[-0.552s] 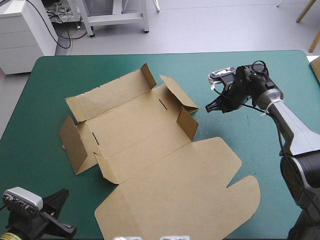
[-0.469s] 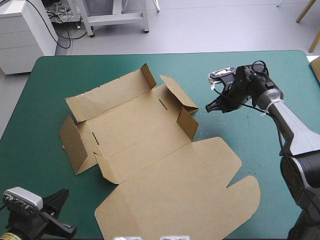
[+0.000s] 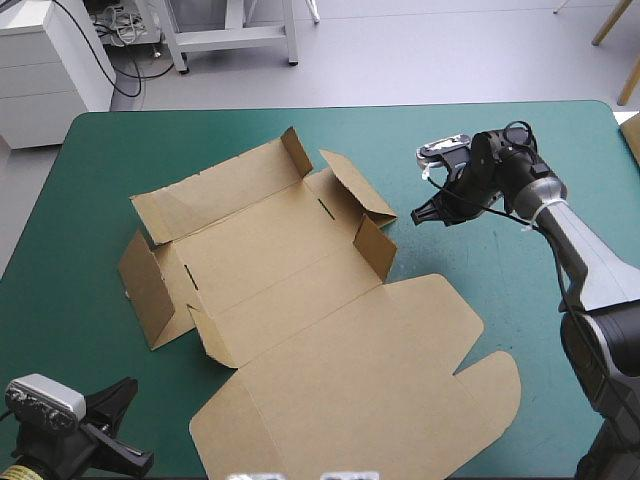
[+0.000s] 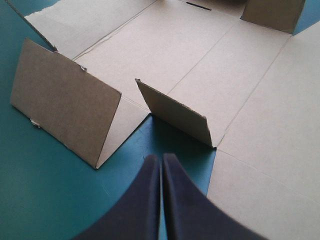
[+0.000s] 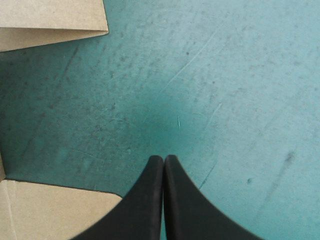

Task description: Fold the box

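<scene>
the brown box (image 3: 300, 300) lies opened out on the middle of the teal-green cover (image 3: 70, 230), a cut sheet only partly raised. its base panel (image 3: 265, 250) rests flat. the broad lid panel (image 3: 350, 385), with a rounded tab (image 3: 495, 385) at its right corner, lies flat on the side of the box nearest the robot. at the box's left end a side wall (image 3: 145, 290) stands up at a tilt, and just beside it a small flap (image 3: 212, 338) is raised too. at the box's right end an upright flap (image 3: 375, 245) stands, with a half-lifted flap (image 3: 355, 190) beyond it. the far wall (image 3: 215, 190) lies almost flat, a corner tab (image 3: 296, 150) upright at its right end.

the left gripper (image 4: 161, 160) sits off the box's near left corner, apart from the board, its black fingers pressed together into one point with nothing between them. ahead of it are the tilted side wall and the small flap, with bare cover between its tip and the board. the right gripper (image 5: 164, 159) hovers off the box's right end, just beyond the flaps there and clear of them. its fingers are likewise closed on nothing and point down at bare cover. two corners of the brown board show in the right wrist view, neither touching the fingers.
</scene>
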